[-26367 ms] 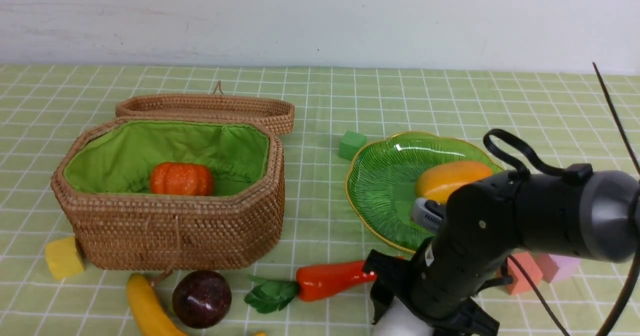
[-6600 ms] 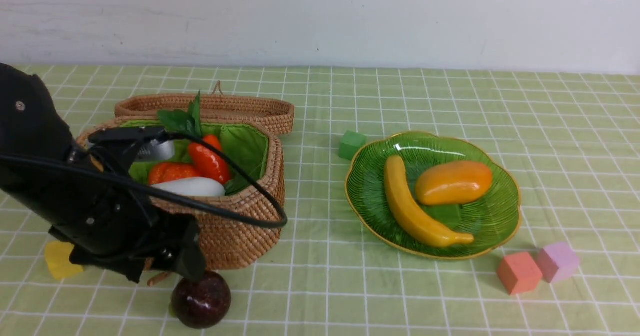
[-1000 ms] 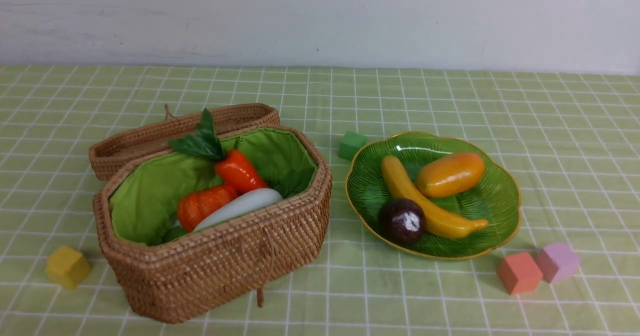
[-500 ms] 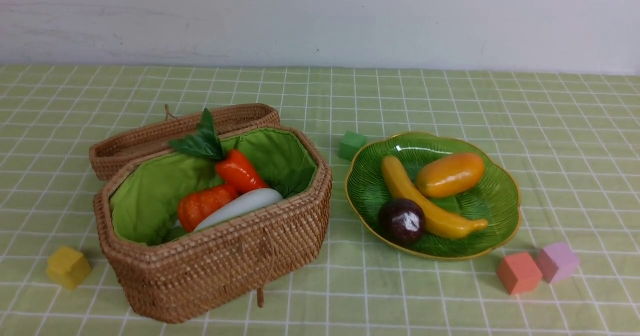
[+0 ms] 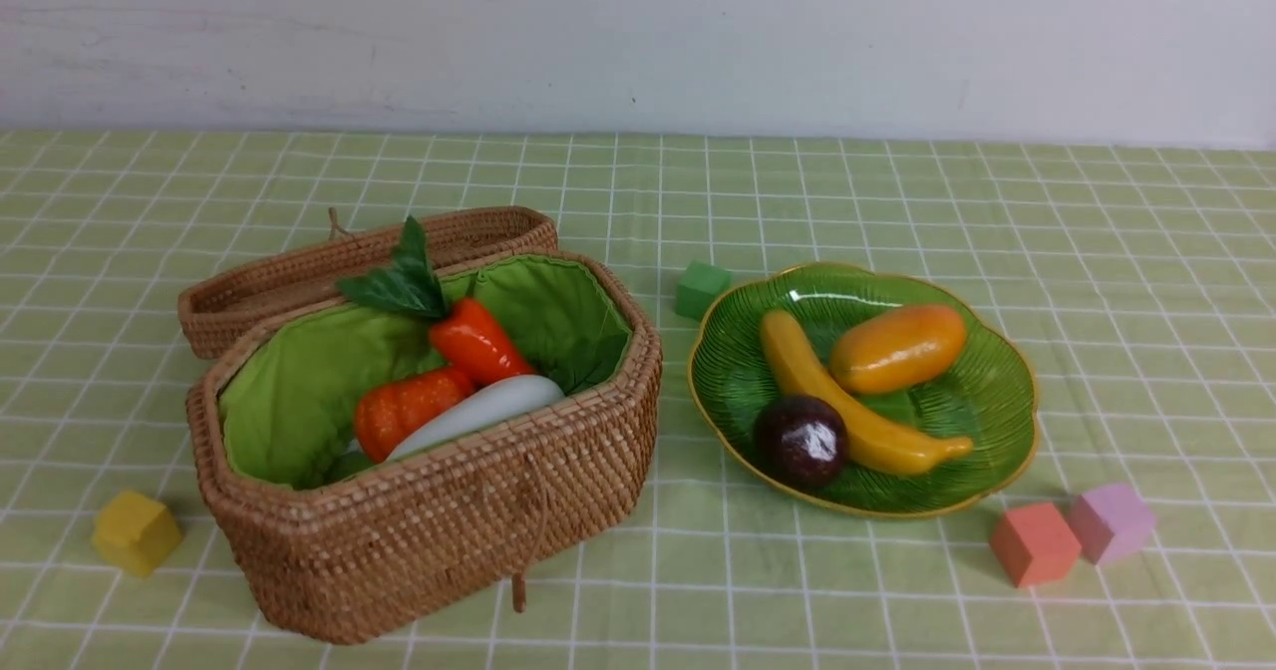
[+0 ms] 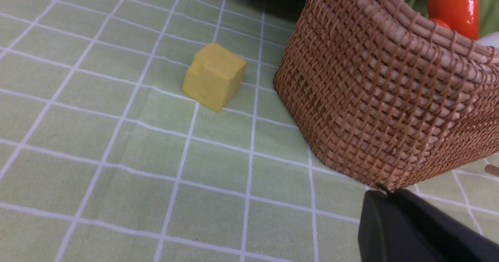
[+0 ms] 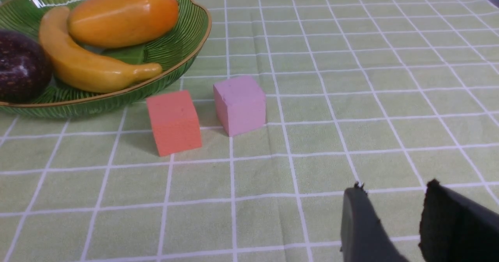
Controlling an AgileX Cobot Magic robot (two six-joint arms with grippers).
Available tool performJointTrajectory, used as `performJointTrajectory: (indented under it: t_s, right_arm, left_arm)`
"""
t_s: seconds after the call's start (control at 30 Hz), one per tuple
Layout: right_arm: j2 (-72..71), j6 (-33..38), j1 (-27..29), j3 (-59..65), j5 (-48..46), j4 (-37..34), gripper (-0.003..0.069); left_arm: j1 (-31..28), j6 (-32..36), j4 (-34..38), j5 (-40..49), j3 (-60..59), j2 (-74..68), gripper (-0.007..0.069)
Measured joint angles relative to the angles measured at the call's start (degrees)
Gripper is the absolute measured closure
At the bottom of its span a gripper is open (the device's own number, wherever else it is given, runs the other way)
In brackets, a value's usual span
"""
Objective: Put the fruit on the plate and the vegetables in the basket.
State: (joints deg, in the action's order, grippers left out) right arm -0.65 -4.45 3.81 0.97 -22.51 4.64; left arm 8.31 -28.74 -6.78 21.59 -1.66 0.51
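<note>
Four foam cubes are seen on the checked bench cloth (image 5: 897, 191), and they are met in turn from left to right. At the far left, at about eight o'clock from the basket (image 5: 449, 530), the yellow cube (image 5: 135, 531) is found, near the wicker wall but apart from it. The basket is lined in green cloth, with its lid (image 5: 299, 271) lying open behind it at eleven o'clock. Inside it are held the pumpkin (image 5: 404, 411), the white oblong (image 5: 488, 406) lying against it, and the carrot (image 5: 477, 341) with its leaves tilted up toward eleven o'clock; a sliver of green beneath is too hidden to be named. The green cube (image 5: 702, 289) is set between basket and plate (image 5: 1007, 391), at ten o'clock from the plate. On the plate the banana (image 5: 847, 421) is laid, with the mango (image 5: 897, 348) at its one o'clock and the dark purple ball (image 5: 801, 440) touching it at seven o'clock. At five o'clock from the plate the red cube (image 5: 1035, 544) and pink cube (image 5: 1112, 521) stand just beside each other. The left tool (image 6: 393, 219) is closed and empty, low by the basket's corner. The right tool (image 7: 401, 215) is narrowly parted, with nothing between its jaws.
</note>
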Motion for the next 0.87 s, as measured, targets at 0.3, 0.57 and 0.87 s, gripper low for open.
performJointTrajectory:
  t_s: [0.3, 0.57, 0.87]
  right_arm:
    - [0.0, 0.0, 0.0, 0.0, 0.0, 0.0, 0.0419]
    - [0.0, 0.0, 0.0, 0.0, 0.0, 0.0, 0.0419]
    - [0.0, 0.0, 0.0, 0.0, 0.0, 0.0, 0.0419]
  left_arm:
    - [0.0, 0.0, 0.0, 0.0, 0.0, 0.0, 0.0605]
    - [0.0, 0.0, 0.0, 0.0, 0.0, 0.0, 0.0605]
    - [0.0, 0.0, 0.0, 0.0, 0.0, 0.0, 0.0603]
